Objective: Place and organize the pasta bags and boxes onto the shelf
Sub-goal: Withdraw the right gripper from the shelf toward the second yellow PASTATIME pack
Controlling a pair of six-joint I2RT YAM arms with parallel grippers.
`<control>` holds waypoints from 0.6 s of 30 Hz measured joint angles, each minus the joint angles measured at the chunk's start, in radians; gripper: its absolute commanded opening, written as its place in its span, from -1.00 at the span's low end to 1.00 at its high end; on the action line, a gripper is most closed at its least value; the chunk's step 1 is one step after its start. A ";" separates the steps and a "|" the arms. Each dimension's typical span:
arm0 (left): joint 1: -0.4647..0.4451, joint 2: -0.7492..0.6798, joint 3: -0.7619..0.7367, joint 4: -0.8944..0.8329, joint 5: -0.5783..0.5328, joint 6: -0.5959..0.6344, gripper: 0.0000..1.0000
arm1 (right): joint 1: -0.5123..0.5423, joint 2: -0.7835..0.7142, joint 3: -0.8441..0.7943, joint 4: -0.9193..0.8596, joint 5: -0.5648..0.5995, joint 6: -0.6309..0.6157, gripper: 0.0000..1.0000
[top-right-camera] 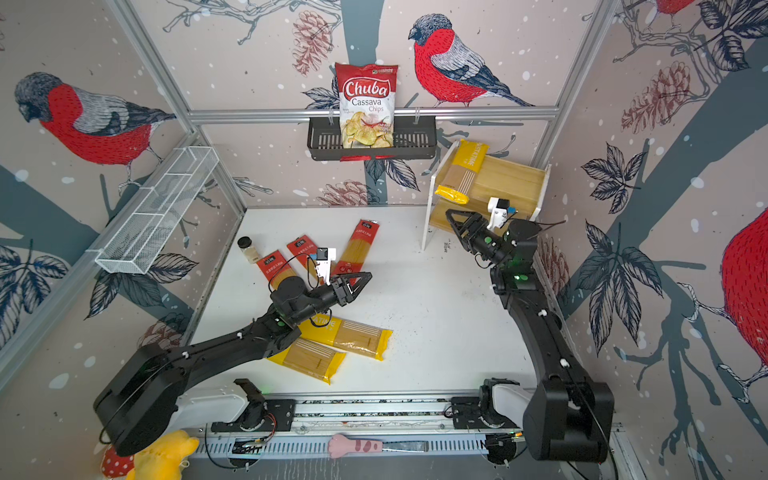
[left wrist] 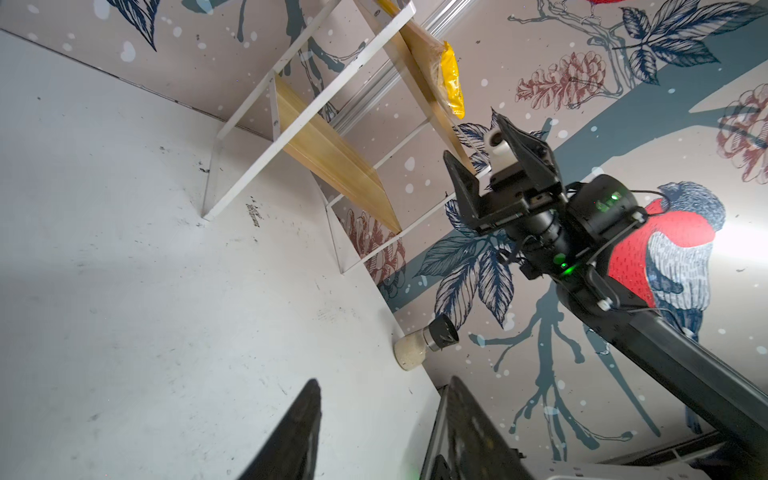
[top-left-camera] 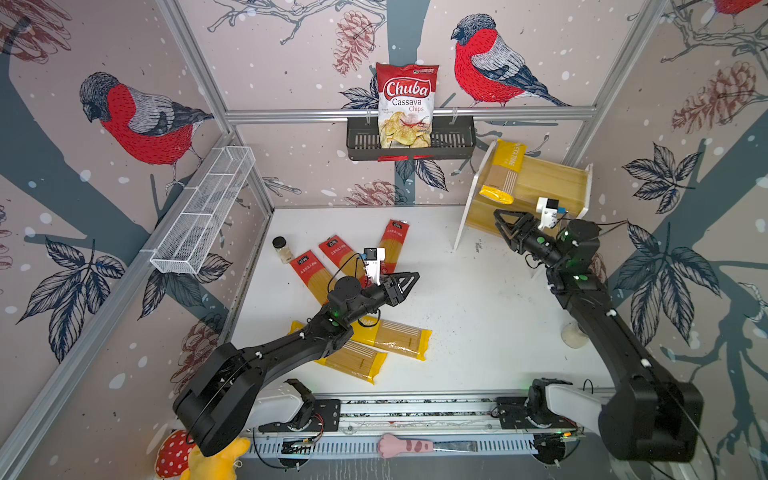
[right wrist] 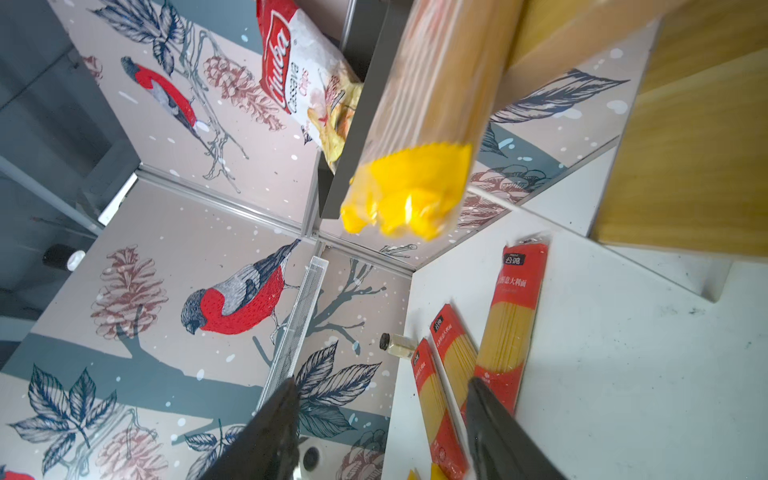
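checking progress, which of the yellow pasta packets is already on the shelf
The PASTATIME packet on the shelf's upper board, one yellow end overhanging; the other two yellow packets lie on the table.

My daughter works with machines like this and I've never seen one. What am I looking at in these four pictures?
Two black robot arms, each ending in a two-fingered gripper, stand at a white table. Two pictures look down from overhead; the other two come from cameras on the arms' wrists. On the table lie three red spaghetti packets, two yellow packets and two small jars. One yellow packet rests on the upper board of the wooden shelf, its end overhanging. The right gripper is open close to that end; the left gripper hovers open above the table. Neither holds anything.
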 measured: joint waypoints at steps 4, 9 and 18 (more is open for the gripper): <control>0.000 -0.040 0.026 -0.113 -0.044 0.072 -0.03 | 0.116 -0.071 -0.060 -0.072 0.070 -0.065 0.29; 0.000 -0.080 0.029 -0.275 -0.135 0.147 -0.03 | 0.302 -0.086 -0.147 -0.161 0.192 -0.137 0.29; -0.023 -0.142 -0.076 -0.477 -0.254 0.166 -0.03 | 0.647 0.114 -0.233 -0.185 0.352 -0.211 0.25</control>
